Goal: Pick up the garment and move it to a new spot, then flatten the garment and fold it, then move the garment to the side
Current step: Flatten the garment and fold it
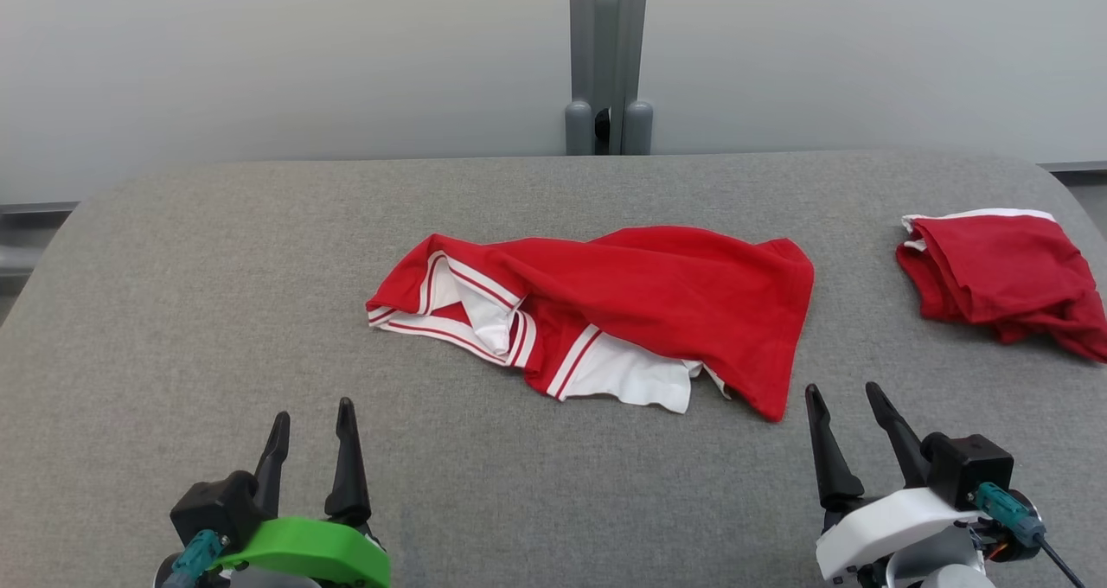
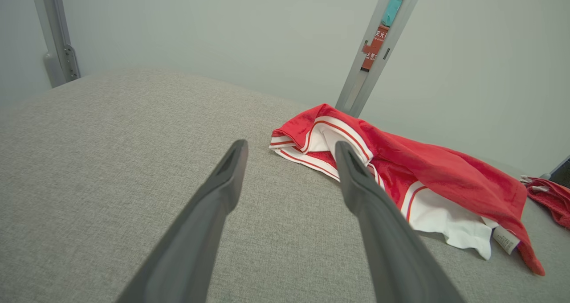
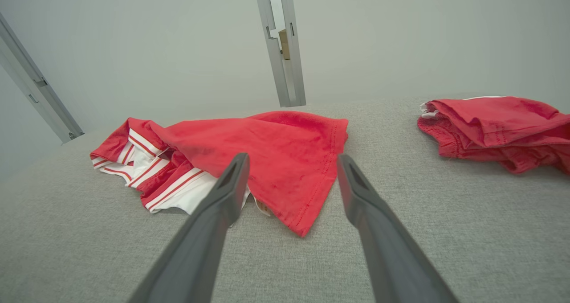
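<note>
Garment (image 1: 623, 303) lay crumpled mid-frame in the head view, on the grey fabric table (image 1: 173, 329). It was a red top with white, red-striped trim. The striped end was bunched at centre-left, white fabric was flipped out along the lower edge, and one red hem corner pointed toward lower right. A second red garment (image 1: 1003, 277) sat in a loose pile at the right edge, well apart from the first.

Left gripper (image 1: 313, 408) was at lower left, fingers spread, nothing between them, clear of the cloth. Right gripper (image 1: 841, 388) was at lower right, also spread and empty, tips near the red hem corner but not touching.

Handling, my read:
- Looked like thin knit: light, limp, not fragile.
- It would probably drape and sag from any grasp point and not hold a shape.
- Layers overlapped, so a pinch in the middle could catch one ply or several.
- The table weave looked rough, so dragging would likely bunch the cloth rather than flatten it. Lift first, then lay down.

Where to hold:
- Right: the stitched hem corner at lower right. It was an exposed edge and nearest that gripper.
- Left: the striped trim edge at centre-left.
- Fingertips would need to come in low so one gets under the edge.
- Skip the central bulge.

Pickup not yet done.
</note>
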Motion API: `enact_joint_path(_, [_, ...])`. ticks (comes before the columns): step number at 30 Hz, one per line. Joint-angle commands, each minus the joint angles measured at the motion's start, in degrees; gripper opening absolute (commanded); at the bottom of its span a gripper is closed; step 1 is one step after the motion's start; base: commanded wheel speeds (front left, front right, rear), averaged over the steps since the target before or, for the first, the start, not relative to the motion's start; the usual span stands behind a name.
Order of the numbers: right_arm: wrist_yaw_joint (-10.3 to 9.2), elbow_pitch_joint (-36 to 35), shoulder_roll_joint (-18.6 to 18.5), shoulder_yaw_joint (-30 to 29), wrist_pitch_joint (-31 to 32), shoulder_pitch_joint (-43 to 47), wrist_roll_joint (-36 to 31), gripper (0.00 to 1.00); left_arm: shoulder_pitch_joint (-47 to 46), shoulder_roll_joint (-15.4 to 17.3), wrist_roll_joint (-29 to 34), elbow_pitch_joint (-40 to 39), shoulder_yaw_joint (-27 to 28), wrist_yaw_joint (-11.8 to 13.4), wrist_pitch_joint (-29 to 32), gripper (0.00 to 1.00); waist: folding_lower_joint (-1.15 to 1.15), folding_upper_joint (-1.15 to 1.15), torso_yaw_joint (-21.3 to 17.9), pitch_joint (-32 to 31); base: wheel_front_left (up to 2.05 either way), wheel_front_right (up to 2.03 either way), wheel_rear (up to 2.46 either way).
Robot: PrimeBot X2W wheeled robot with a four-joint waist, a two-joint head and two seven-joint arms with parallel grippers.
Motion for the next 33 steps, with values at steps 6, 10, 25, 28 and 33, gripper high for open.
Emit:
enact_joint_path(6, [-0.08, 0.35, -0.16, 0.01, -0.31, -0.29, -0.39, 1.0, 0.38, 0.68, 0.19, -0.28, -0.33, 0.36, 0.26, 1.0, 0.0, 0.0, -0.06, 0.11, 0.0, 0.0, 0.0])
enact_joint_path(10, [-0.08, 0.38, -0.17, -0.16, -0.33, -0.37, -0.54, 1.0, 0.25, 0.86, 0.34, -0.38, -0.48, 0.6, 0.4, 1.0, 0.0, 0.0, -0.04, 0.24, 0.0, 0.0, 0.0])
enact_joint_path(25, [-0.08, -0.74, -0.16, 0.51, 0.18, -2.07, -1.01, 1.0, -6.45, 0.8, 2.18, 2.55, -4.69, -1.27, 4.39, 1.0, 0.0, 0.0, -1.51, 4.11, 0.0, 0.0, 0.0])
enact_joint_path(28, [-0.08, -1.24, -0.17, 1.05, 0.41, -3.1, -1.11, 1.0, -10.5, -0.34, 2.46, 5.47, -6.36, -2.81, 5.48, 1.0, 0.0, 0.0, -2.87, 6.24, 0.0, 0.0, 0.0])
enact_joint_path(33, [-0.08, -1.91, -0.16, 1.83, 0.52, -5.52, -1.4, 1.0, -17.68, -2.34, 2.09, 13.5, -8.57, -5.59, 6.86, 1.0, 0.0, 0.0, -5.89, 10.52, 0.0, 0.0, 0.0])
